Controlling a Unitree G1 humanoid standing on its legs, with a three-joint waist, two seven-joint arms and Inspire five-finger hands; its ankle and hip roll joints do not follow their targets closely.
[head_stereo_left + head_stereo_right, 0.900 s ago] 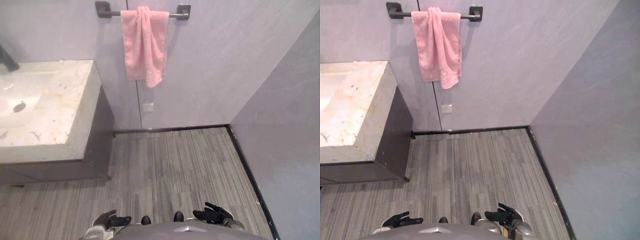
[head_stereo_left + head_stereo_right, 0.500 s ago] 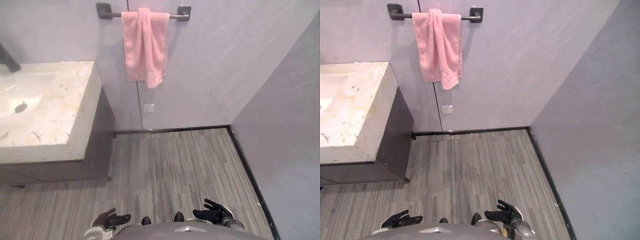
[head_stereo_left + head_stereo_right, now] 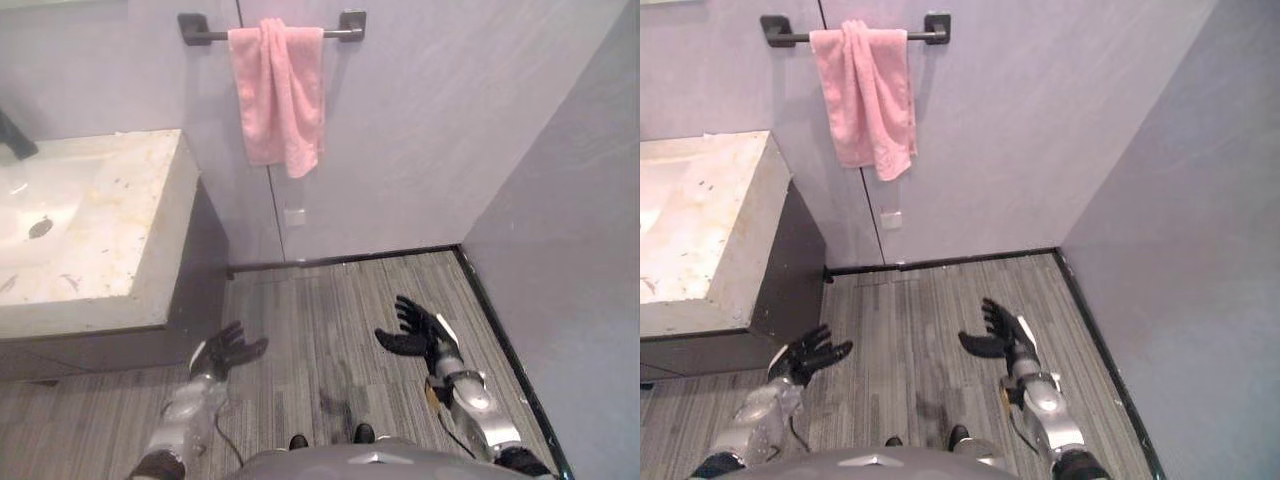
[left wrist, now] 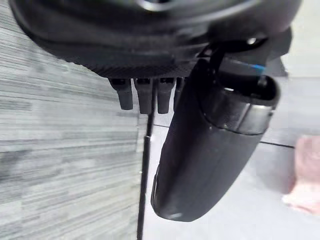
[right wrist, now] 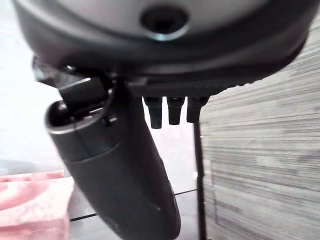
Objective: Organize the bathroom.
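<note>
A pink towel (image 3: 279, 92) hangs bunched over a dark wall bar (image 3: 205, 30) high on the grey wall, right of the sink counter. My left hand (image 3: 225, 350) is raised over the striped floor near the counter's dark cabinet, fingers spread and empty. My right hand (image 3: 419, 328) hovers over the floor further right, also spread and empty. Both hands are far below the towel. The left wrist view catches a pink edge of the towel (image 4: 306, 172) past the thumb; the right wrist view has the towel (image 5: 30, 200) beside its thumb.
A pale stone sink counter (image 3: 150, 240) with a drain (image 3: 40, 228) and a dark tap (image 3: 12, 135) stands at the left on a dark cabinet (image 3: 205, 270). Grey walls meet in a corner at the right, with a black skirting strip (image 3: 500, 340).
Both arms have lifted forward from the bottom edge, hands now spread out over the floor. The camera has shifted slightly; the towel hangs as before.
</note>
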